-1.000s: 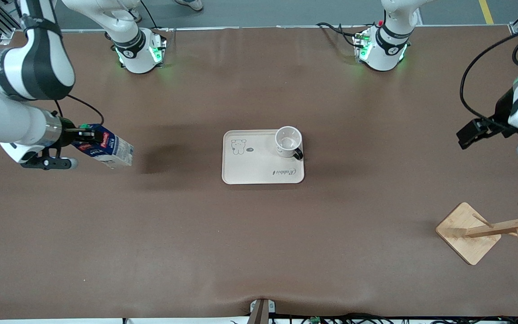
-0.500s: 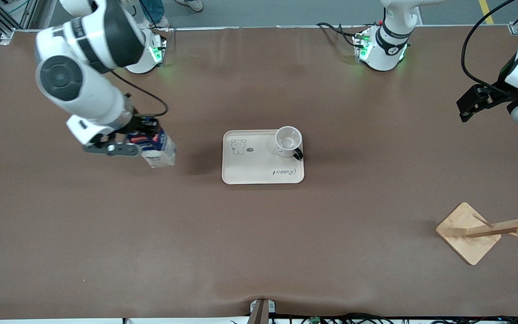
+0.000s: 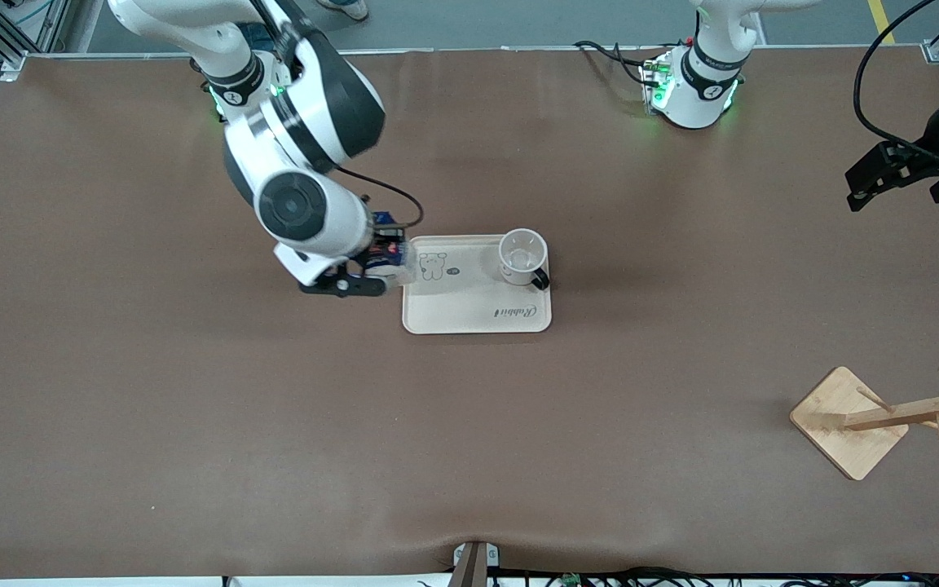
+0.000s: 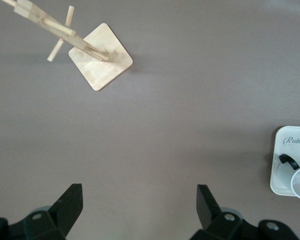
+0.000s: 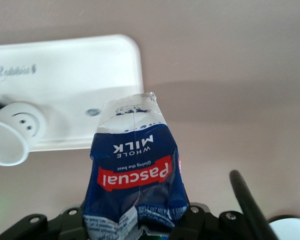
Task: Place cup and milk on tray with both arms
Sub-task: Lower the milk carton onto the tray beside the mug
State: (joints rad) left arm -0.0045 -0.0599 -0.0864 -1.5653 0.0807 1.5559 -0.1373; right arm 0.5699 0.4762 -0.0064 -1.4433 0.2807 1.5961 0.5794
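The right gripper [image 3: 381, 259] pinches the milk [image 5: 135, 170], hanging over the tray [image 3: 469, 314] edge at the right arm's end. It should probably lower it flat, apart from the cup [image 3: 523, 258]. The left gripper [image 4: 135, 210], spread, waits.

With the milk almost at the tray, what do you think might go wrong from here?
1. The right pincer holds the milk over the tray's edge; set down there, it might straddle the rim and tip.
2. The carton looks dented where it is held, so it might slip.
3. Carried too far along, it could knock the cup on the tray.
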